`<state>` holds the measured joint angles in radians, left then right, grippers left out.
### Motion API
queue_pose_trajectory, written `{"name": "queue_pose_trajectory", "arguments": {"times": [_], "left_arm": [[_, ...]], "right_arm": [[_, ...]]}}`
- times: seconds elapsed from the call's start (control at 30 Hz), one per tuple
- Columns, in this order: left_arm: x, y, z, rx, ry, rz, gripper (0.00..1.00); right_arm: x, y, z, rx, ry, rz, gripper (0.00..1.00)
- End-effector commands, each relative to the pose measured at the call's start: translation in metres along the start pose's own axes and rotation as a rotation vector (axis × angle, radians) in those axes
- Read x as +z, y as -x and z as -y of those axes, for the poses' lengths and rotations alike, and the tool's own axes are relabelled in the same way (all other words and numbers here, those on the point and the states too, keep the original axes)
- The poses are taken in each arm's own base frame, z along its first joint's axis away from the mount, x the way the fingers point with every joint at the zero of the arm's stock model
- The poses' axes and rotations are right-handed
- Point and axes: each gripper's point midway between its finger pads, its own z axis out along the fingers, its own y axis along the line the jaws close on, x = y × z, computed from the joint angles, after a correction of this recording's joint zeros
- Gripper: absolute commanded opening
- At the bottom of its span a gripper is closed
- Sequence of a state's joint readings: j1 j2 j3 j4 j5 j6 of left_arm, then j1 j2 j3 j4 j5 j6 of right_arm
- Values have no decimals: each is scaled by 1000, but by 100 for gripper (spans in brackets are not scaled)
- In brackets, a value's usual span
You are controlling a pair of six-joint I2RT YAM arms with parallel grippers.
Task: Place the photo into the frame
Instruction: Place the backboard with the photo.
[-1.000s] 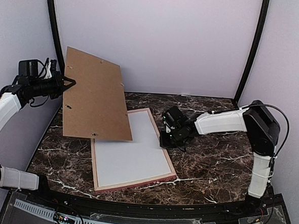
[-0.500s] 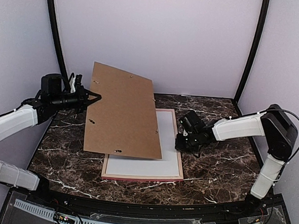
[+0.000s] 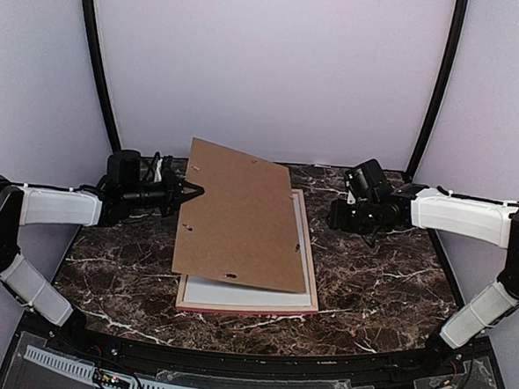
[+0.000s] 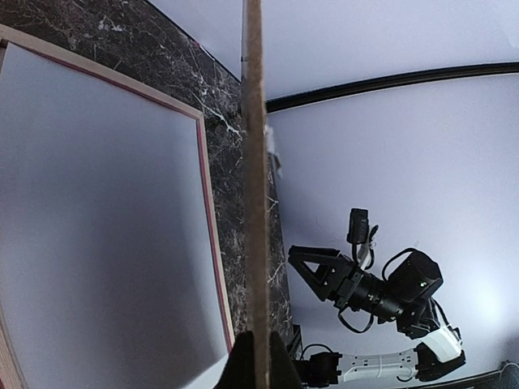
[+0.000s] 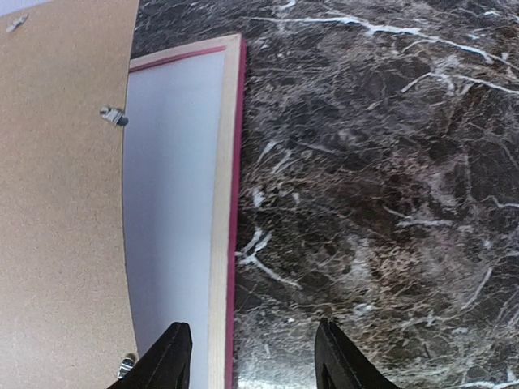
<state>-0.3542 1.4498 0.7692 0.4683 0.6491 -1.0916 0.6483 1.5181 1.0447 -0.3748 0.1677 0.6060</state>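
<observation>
The frame [image 3: 311, 273] lies flat on the dark marble table [image 3: 386, 282], a little left of the middle. Its pale wood back faces up, and pink shows along its near edge. A whitish sheet [image 3: 236, 293] fills its opening. No printed side shows, so it is not possible to tell whether this is the photo.

The left gripper [image 3: 185, 193] reaches in from the left with its jaws clenched on the left edge of a brown backing board [image 3: 241, 215]. It holds the board tilted above the frame, covering most of the sheet and leaving a strip bare along the near and right sides. The board's near edge comes low over the sheet, but contact cannot be judged. In the left wrist view the board [image 4: 255, 194] is seen edge-on as a thin upright line pinched between the fingers [image 4: 241, 374], with the frame's rim [image 4: 212, 235] and the sheet [image 4: 97, 227] to its left.

The right gripper [image 3: 336, 217] hangs over bare table just beyond the frame's far right corner, clear of it. Its jaws are released and hold nothing. The right wrist view shows its two fingers [image 5: 173, 356] spread above the marble beside the frame's right rail [image 5: 227, 203], and a small metal clip [image 5: 113, 116] on the board's [image 5: 57, 203] edge.
</observation>
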Motion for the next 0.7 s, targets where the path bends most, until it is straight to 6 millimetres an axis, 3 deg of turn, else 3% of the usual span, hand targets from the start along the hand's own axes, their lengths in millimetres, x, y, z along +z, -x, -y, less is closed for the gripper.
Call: {"name": "queue_pose_trajectory", "arguments": {"times": [0.0,0.33,0.67], "left_arm": [[7,6,26,51,-130,4,0],[30,4,-2,10,-110,-50,0],[40,2,-13,-4,-91,-80,0]], "right_arm": [[-4,3,26,-23,-67,7,54],[10,-14,36,-18,-71,-38,54],[16,-18,41,-28,-93,-53,54]]}}
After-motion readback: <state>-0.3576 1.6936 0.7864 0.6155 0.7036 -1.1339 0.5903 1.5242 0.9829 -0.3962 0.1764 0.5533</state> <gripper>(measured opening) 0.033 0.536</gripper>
